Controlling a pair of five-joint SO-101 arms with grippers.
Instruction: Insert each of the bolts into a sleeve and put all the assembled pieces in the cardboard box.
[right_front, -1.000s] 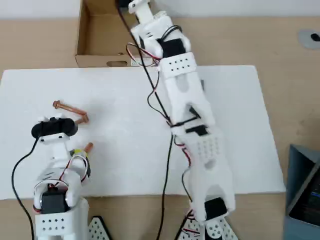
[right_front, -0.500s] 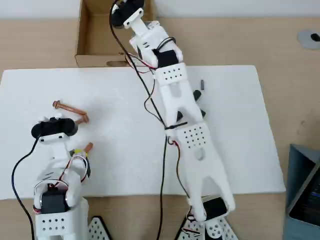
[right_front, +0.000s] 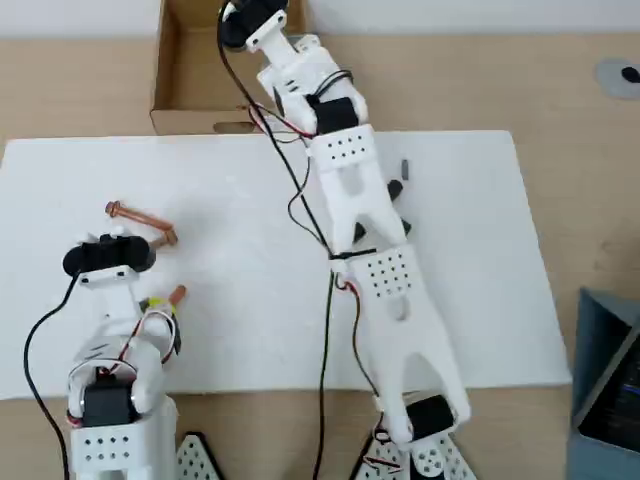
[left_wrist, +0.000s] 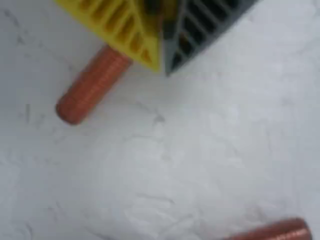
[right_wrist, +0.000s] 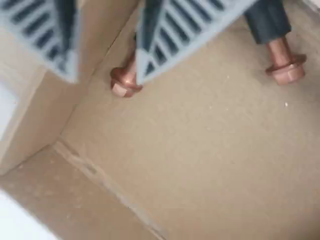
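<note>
My left gripper sits low over the white mat, its yellow and black fingers shut on a copper bolt whose threaded end sticks out sideways. In the high view that bolt pokes out beside the left gripper. Two more loose bolts lie just beyond it. My right gripper hangs open inside the cardboard box, above one assembled piece. A second bolt in a dark sleeve lies farther off on the box floor. The right arm stretches across the mat to the box.
Dark sleeves lie on the white mat beside the right arm's middle. A grey bin stands off the mat at the right edge. Cables trail along both arms.
The right arm has swung left, bringing its gripper over the cardboard box and uncovering the sleeves on the mat. The left arm and its bolt have stayed put.
</note>
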